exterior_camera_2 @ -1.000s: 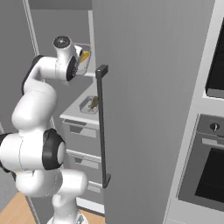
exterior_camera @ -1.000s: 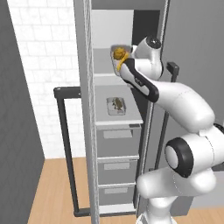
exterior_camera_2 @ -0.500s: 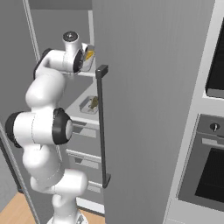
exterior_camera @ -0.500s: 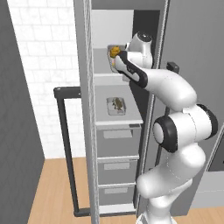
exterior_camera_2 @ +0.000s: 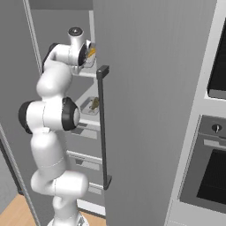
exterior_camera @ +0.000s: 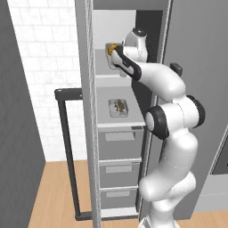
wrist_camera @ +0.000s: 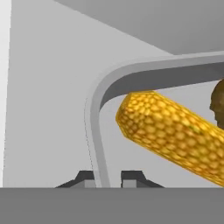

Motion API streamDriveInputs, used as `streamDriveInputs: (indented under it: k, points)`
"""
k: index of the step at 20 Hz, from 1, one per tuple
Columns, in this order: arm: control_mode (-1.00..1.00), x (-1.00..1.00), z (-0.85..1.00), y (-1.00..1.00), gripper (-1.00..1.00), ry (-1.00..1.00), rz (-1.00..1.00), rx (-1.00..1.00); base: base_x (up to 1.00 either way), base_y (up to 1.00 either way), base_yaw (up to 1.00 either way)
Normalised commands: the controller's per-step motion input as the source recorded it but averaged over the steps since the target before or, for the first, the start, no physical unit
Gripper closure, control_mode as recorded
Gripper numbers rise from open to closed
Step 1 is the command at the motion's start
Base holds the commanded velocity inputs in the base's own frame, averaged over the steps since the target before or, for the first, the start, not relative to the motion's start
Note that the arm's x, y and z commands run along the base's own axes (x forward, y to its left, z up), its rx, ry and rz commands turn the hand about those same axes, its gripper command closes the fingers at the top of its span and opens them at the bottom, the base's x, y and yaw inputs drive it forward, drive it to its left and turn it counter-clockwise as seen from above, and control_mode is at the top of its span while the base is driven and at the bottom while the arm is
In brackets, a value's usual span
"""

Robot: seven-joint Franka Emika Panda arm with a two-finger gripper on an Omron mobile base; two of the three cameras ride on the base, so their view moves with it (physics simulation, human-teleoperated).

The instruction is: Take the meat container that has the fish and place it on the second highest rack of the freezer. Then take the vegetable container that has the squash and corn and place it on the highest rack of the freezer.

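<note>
Gripper [wrist_camera: 107,177] pinches the rim of the vegetable container [wrist_camera: 94,131], one fingertip on each side of the wall, jaws nearly together on it. Directly ahead of the tool, inside that container, lies the corn [wrist_camera: 170,135], its long axis running across the gripper's line of sight from far left to near right; to the right of it a dark rounded item, judged to be the squash [wrist_camera: 217,103], sits at the frame edge. In the left base view the arm reaches up into the open freezer [exterior_camera: 118,116], with the container [exterior_camera: 111,49] held at the tool's tip over the highest rack [exterior_camera: 109,79], apparently just above or at its surface; contact cannot be confirmed. Below the tool, the meat container [exterior_camera: 118,107] with the fish rests on the second highest rack [exterior_camera: 129,120], so the first half appears complete. Coming move, as judged: lower and release, keeping the container level so its contents stay in.
</note>
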Motion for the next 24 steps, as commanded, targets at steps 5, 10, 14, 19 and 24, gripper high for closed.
streamDriveInputs:
  k: [5,10,14,19,24]
  points:
    - [-1.00,0.54,0.00,0.08,1.00,0.00,0.00,0.00,0.00,0.00,0.00]
    - [-1.00,0.40,-0.09,0.14,-1.00,0.00,-0.01,0.01,0.00,0.00,0.00]
    - [-1.00,-0.47,-0.02,0.04,-1.00,-0.01,-0.01,0.07,0.00,0.00,0.00]
    - [-1.00,-1.00,-0.13,0.00,-1.00,-0.05,0.01,0.11,0.00,0.00,0.00]
    - [-1.00,-1.00,-0.97,0.16,-1.00,-0.09,0.13,0.05,0.00,0.00,0.00]
